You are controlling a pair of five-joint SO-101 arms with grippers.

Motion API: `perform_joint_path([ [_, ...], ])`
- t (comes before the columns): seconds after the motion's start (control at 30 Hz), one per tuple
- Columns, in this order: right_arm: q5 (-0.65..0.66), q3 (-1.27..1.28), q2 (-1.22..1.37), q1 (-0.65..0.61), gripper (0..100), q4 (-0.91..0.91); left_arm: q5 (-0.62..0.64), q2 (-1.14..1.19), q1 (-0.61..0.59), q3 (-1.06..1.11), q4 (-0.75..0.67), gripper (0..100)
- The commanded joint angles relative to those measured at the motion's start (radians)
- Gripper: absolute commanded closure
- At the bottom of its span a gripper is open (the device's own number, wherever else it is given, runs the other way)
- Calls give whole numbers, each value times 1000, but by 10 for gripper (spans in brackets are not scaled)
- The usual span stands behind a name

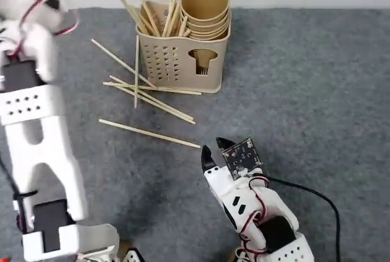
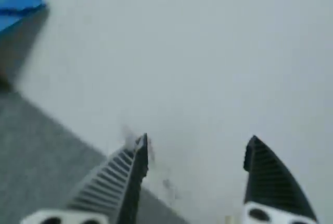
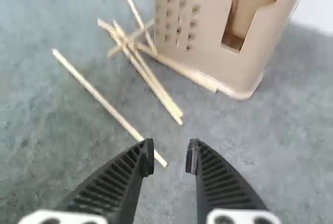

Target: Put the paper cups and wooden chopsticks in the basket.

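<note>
Chopstick (image 3: 104, 102) farthest from basket (image 3: 208, 62) is risking pivoting away; right gripper (image 3: 170, 154) is hovering at its end, jaws slightly parted, empty.

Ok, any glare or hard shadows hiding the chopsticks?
High view: even light, no glare, loose chopsticks plain against the grey mat. Right wrist view: a soft shadow under the basket, nearest stick plain ahead of the right gripper. Left wrist view: flat light on a pale wall, no glare.

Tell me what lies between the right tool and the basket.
Loose chopsticks on the grey mat, clear in the right wrist view.
</note>
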Motion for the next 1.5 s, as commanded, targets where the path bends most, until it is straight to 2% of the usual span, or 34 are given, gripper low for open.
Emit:
perform_joint_path([
  [0.0, -3, -126, 1, -2, 885, -19, 51, -58, -55, -45, 292, 713],
  [0.17, -2, -253, 128, -2, 885, -28, 51, -55, -80, -15, 621, 713],
  [0.33, -2, -470, 486, -2, 885, -156, 44, -57, -94, 130, 721, 712],
  [0.47, -3, -651, 825, -2, 885, -166, 51, -57, -144, 246, 715, 711],
  [0.57, -3, -778, 1059, -7, 885, -166, 120, -57, -212, 332, 690, 710],
  [0.7, -2, -911, 1345, -21, 883, -163, 216, -57, -358, 484, 512, 710],
  [0.77, 20, -979, 1478, -31, 882, -159, 212, -57, -425, 564, 433, 710],
  [0.93, 186, -1185, 1781, -50, 880, -154, 124, -63, -552, 719, 285, 710],
  [1.0, 229, -1298, 1882, -59, 880, -91, 98, -63, -588, 748, 255, 710],
  [1.3, 410, -1935, 2236, -156, 879, 496, 66, -60, -615, 763, 247, 710],
  [1.47, 506, -2182, 2390, -140, 879, 654, 66, -58, -615, 763, 245, 710],
])
